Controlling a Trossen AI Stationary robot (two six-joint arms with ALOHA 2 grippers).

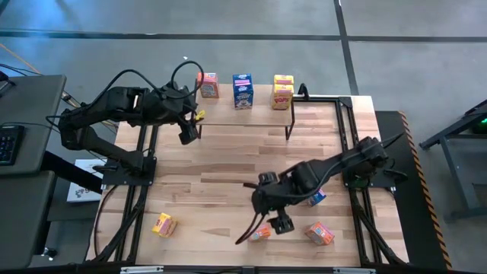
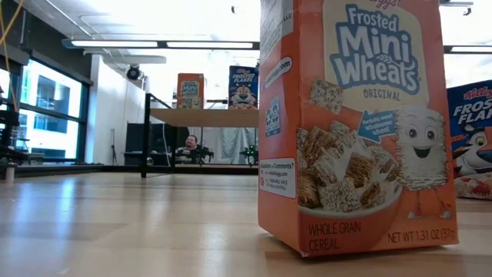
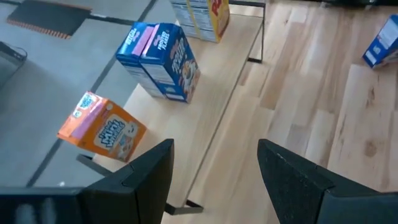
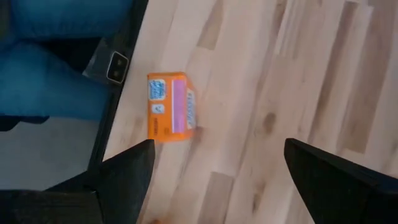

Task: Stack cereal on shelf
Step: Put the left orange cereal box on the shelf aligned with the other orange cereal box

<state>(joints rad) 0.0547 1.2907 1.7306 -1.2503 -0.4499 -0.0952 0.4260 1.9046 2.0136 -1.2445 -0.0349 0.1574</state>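
Note:
The shelf (image 1: 243, 116) stands at the table's far edge. On it stand an orange cereal box (image 1: 208, 85), a blue one (image 1: 243, 91) and a yellow one (image 1: 283, 91). My left gripper (image 1: 189, 131) hovers open by the shelf's left end; its wrist view shows the orange box (image 3: 102, 127) and the blue box (image 3: 161, 59) ahead of empty fingers. My right gripper (image 1: 272, 224) hangs open above the table's near part. An orange box (image 4: 171, 107) rests on the tabletop just ahead of it, also seen from above (image 1: 261, 233).
More boxes lie on the tabletop: yellow (image 1: 163, 224) at near left, orange (image 1: 319, 233) and blue (image 1: 317, 198) at near right. In the low view a large orange box (image 2: 357, 123) fills the foreground. A person (image 2: 188, 145) sits beyond the table.

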